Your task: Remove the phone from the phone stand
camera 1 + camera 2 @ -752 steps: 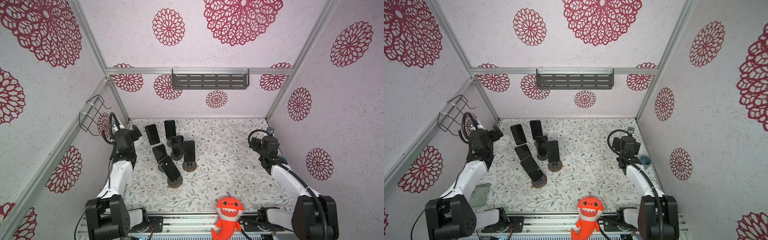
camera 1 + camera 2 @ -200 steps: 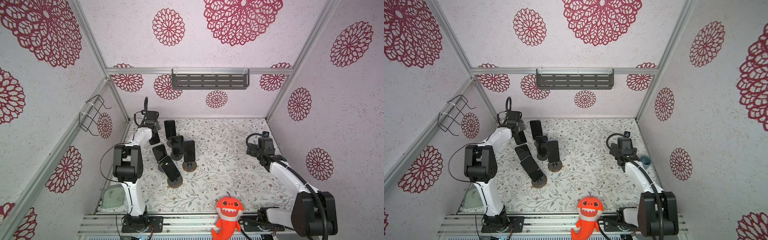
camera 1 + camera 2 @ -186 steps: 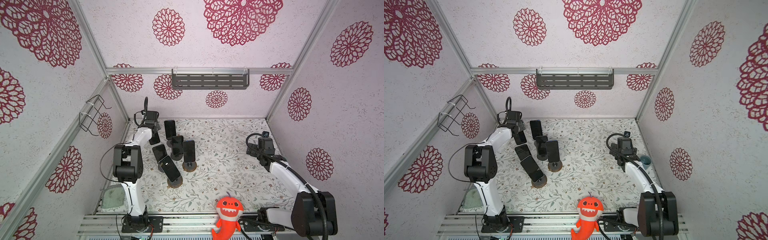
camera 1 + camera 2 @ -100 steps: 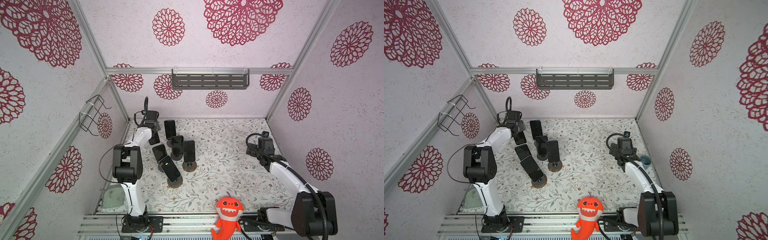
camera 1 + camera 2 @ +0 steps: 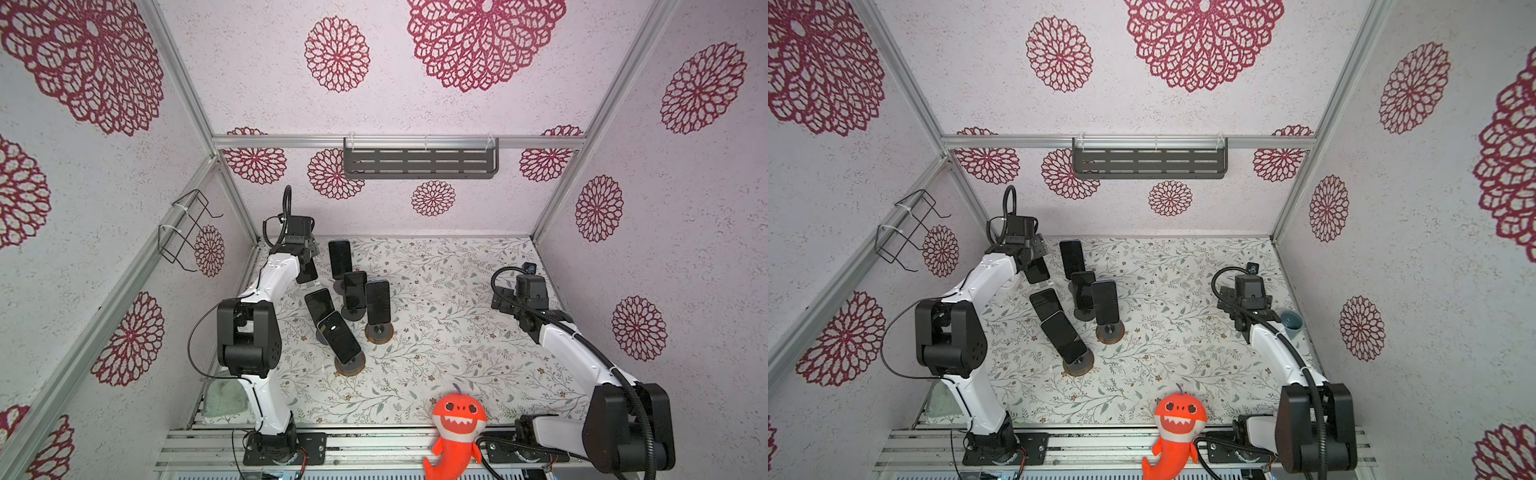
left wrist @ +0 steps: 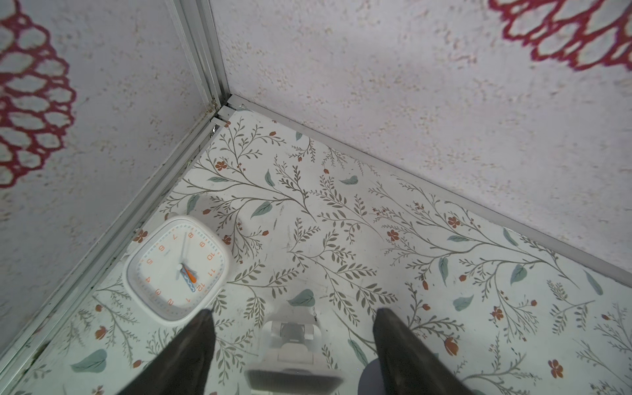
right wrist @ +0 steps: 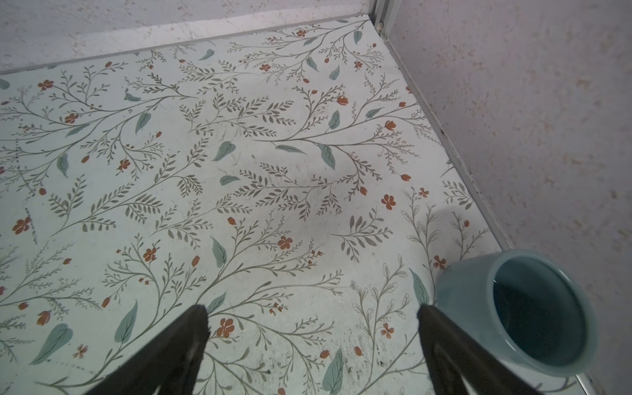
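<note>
At the desk's (image 5: 436,332) far left corner, the phone (image 5: 308,272) is being lifted off a white phone stand (image 6: 292,337). Its long axis is steep, its top end under the left tool (image 6: 294,311) and its dark screen towards the desk's front. That tool's jaws are closed on either side of the phone's blurred top edge, gripping it. 5 other phones (image 5: 377,301) on round stands crowd just to its right. A white clock (image 6: 176,268) lies flat beside the stand, with orange numerals 1 to 12; its small brand word is unreadable. The right tool (image 7: 313,309) hangs wide open and empty near a teal cup (image 7: 533,307). A red plush shark (image 5: 457,424) sits at the front edge.
</note>
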`<state>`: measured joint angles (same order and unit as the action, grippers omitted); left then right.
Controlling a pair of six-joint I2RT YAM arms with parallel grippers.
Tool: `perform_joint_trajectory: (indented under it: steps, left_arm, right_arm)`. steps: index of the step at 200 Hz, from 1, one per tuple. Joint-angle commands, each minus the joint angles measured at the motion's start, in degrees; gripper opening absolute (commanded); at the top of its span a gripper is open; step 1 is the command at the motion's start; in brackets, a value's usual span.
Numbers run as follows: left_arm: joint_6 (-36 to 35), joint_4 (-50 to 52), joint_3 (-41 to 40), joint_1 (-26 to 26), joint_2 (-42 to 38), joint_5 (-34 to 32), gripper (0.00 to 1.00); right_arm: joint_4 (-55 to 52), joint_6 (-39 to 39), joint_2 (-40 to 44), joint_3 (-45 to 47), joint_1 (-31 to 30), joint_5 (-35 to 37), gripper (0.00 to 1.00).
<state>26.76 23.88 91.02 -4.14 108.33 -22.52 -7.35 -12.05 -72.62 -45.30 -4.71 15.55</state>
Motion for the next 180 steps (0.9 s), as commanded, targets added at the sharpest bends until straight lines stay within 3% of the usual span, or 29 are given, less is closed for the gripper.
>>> perform_joint_trajectory:
  steps: [1, 43, 114, 146, 180]
  left_arm:
    - [-0.96, 1.31, 2.72, -0.38, -4.12, 0.46, 0.69]
    - [-1.85, 6.23, 5.92, -0.43, -6.88, 1.90, 0.69]
    - [-2.79, 15.02, 13.82, -1.04, -14.36, 8.07, 0.65]
    - [-1.66, 18.46, 17.90, -2.04, -15.57, 17.75, 0.64]
    - [1.64, 15.04, 18.50, -5.28, -16.53, 30.60, 0.64]
  right_arm:
    - [0.00, 0.70, 1.91, -1.35, -0.30, -2.88, 0.99]
    - [-2.94, 1.66, 2.98, -4.75, -0.80, -9.87, 0.99]
    - [-1.44, 2.75, 3.91, -15.53, -6.60, -29.87, 0.99]
    - [-6.57, 7.26, 0.97, -24.63, -13.53, -31.28, 0.97]
    - [-4.99, 10.41, -2.59, -31.20, -20.28, -38.58, 0.91]
